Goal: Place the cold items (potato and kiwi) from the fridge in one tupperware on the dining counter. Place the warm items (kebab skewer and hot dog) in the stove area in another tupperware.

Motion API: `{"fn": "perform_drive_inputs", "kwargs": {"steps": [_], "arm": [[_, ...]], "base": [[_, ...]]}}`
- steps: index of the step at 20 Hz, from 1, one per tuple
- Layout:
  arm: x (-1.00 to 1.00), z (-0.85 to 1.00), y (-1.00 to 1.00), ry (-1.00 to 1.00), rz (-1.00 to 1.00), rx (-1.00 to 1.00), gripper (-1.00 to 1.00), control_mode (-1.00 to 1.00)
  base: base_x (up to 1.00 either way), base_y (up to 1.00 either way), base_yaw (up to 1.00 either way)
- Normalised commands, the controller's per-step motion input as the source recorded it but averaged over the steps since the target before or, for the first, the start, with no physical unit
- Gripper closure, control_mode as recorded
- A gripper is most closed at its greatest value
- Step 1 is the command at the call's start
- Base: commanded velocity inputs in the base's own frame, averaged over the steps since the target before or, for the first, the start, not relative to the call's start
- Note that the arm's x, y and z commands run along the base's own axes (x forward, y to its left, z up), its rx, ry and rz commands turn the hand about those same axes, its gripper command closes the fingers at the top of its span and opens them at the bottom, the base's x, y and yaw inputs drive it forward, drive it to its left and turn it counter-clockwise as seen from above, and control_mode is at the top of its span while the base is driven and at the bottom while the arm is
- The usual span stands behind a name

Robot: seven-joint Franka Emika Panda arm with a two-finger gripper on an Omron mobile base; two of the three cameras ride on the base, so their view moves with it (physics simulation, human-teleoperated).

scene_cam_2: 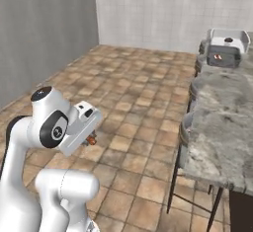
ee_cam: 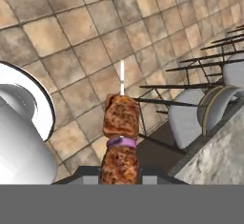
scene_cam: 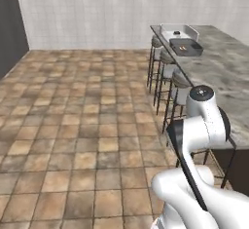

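One kebab skewer; two tupperwares; four stools.

- A kebab skewer of browned meat chunks with a purple onion slice between them rises from the bottom middle, its thin pale stick pointing up past the top chunk.
- The gripper is closed on the skewer's lower end, dark fingertips barely visible either side of the lowest chunk.
- A floor of brown and tan square tiles lies behind.
- At right, grey-cushioned stools with thin dark metal legs stand beside a mottled grey stone counter edge.
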Motion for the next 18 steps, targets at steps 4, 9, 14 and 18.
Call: {"fn": "perform_drive_inputs", "kwargs": {"steps": [4,9,14,18], "arm": [[0.00,0.00,0.00,0.00,0.00,0.00,1.00,1.00],[0.00,0.00,0.00,0.00,0.00,0.00,1.00,1.00],[0.00,0.00,0.00,0.00,0.00,0.00,1.00,1.00],[0.00,0.00,0.00,0.00,0.00,0.00,1.00,1.00]], "base": [[1.00,0.52,-0.58],[1.00,0.68,-0.49],[1.00,0.85,-0.44],[1.00,0.91,-0.45]]}}
